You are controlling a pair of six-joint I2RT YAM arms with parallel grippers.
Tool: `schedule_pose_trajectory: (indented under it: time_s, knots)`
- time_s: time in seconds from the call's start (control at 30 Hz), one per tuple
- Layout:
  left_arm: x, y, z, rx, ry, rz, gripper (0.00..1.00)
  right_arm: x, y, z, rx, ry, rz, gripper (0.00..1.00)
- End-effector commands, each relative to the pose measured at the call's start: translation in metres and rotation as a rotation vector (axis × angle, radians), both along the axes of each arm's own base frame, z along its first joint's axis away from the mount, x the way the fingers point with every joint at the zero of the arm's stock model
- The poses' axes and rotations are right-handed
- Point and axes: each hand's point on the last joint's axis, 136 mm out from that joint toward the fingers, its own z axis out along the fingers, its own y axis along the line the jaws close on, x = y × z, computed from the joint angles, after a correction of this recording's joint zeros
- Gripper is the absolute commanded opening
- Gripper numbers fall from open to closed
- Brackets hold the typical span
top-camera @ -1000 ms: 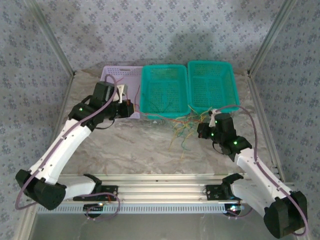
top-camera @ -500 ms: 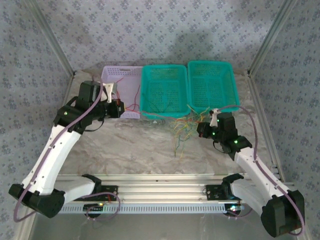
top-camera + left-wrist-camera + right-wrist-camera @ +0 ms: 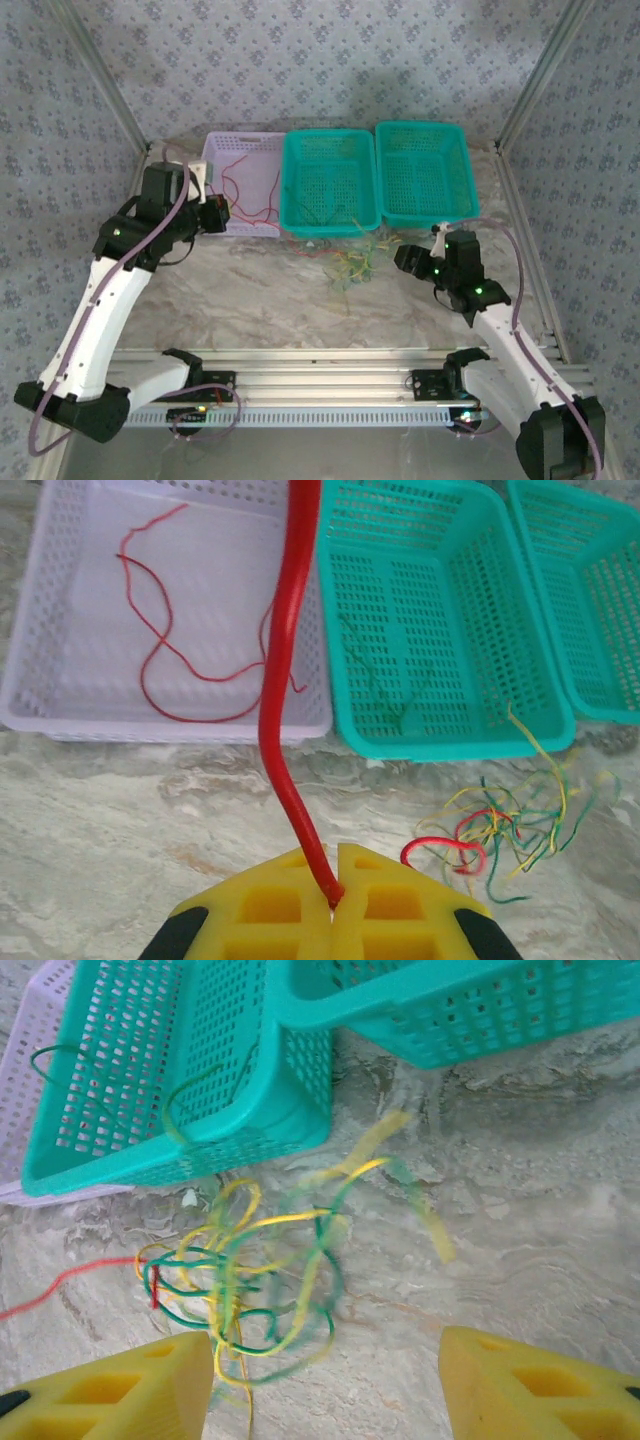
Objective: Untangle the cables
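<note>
My left gripper [image 3: 216,212] [image 3: 333,898] is shut on a red cable [image 3: 279,680], which rises from its yellow fingers over the lavender basket [image 3: 213,146] [image 3: 28,640]. A thinner red cable [image 3: 160,655] [image 3: 250,192] lies curled inside that basket. The tangle of green, yellow and red cables [image 3: 348,262] [image 3: 500,830] [image 3: 250,1270] lies on the table in front of the middle teal basket [image 3: 290,185] [image 3: 300,1090]. My right gripper [image 3: 406,258] [image 3: 325,1370] is open, just right of the tangle, with nothing between its fingers.
A green cable [image 3: 385,680] [image 3: 190,1095] lies in the middle teal basket. A second teal basket [image 3: 462,170] [image 3: 480,1020] stands to its right. All three baskets line the back of the marble table [image 3: 250,290]. Metal frame posts flank both sides.
My left arm has swung back to the left, drawing the red cable over the lavender basket. The tangle has slid left and sagged. My right gripper has backed off slightly to the right.
</note>
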Motion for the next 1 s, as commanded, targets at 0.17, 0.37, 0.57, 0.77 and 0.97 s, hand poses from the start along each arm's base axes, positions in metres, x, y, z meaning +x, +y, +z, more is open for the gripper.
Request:
schedule_pose_trajectory:
  time_s: [0.17, 0.37, 0.57, 0.77, 0.97]
  knots:
    - [-0.004, 0.005, 0.014, -0.001, -0.043, 0.008, 0.00, -0.001, 0.011, 0.005, 0.090, -0.016, 0.028, 0.67]
    - [-0.004, 0.000, 0.021, -0.042, -0.060, -0.004, 0.00, -0.002, 0.052, -0.005, 0.090, -0.016, 0.137, 0.69]
    - [-0.004, -0.005, 0.018, -0.071, -0.050, -0.017, 0.00, 0.004, 0.085, -0.019, 0.005, 0.029, 0.183, 0.72]
    - [-0.007, -0.009, 0.011, -0.101, -0.036, -0.027, 0.00, 0.018, 0.106, -0.038, 0.021, 0.079, 0.171, 0.76]
    - [-0.008, -0.013, 0.008, -0.118, -0.029, -0.038, 0.00, 0.034, 0.125, -0.040, 0.009, 0.051, 0.182, 0.74]
